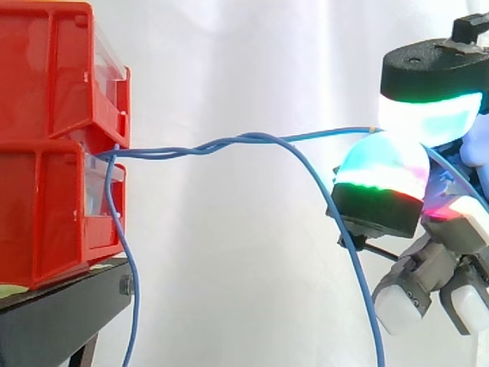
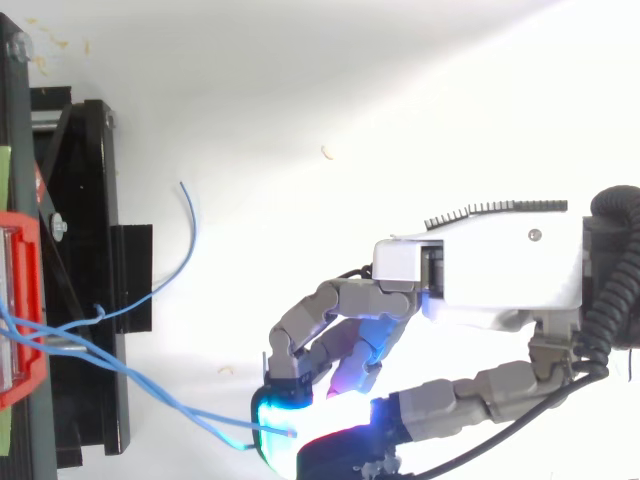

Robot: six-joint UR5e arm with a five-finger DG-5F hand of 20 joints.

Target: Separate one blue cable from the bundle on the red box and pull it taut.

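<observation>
At the left we see the red bins (image 1: 46,214) stacked one on the other on the black stand (image 1: 61,306), in front of the white curtain (image 1: 244,61). A bundle of blue strands comes out from between the two bins. One strand (image 1: 126,256) drops straight down past the edge of the stand. In the top view another loose end (image 2: 194,235) curls away from the stand and lies by itself on the white surface.

Moving right in the side view, the remaining strands are loosely twisted round each other for a short way. They then part. One of them, the slack strand (image 1: 367,294), arcs over and falls in a long curve toward the bottom edge.

The other, the blue cable (image 1: 328,134), carries on to the right in a nearly straight, slightly rising line. It hangs in mid-air, well clear of the bins.

At the right we find the hand (image 2: 480,270). It is grasping that blue cable, which is pinched between two glowing fingertips (image 1: 432,115), one above and one below. The rest of its fingers are curled underneath, holding nothing. In the top view the cable runs from the bins to the lit pads.
</observation>
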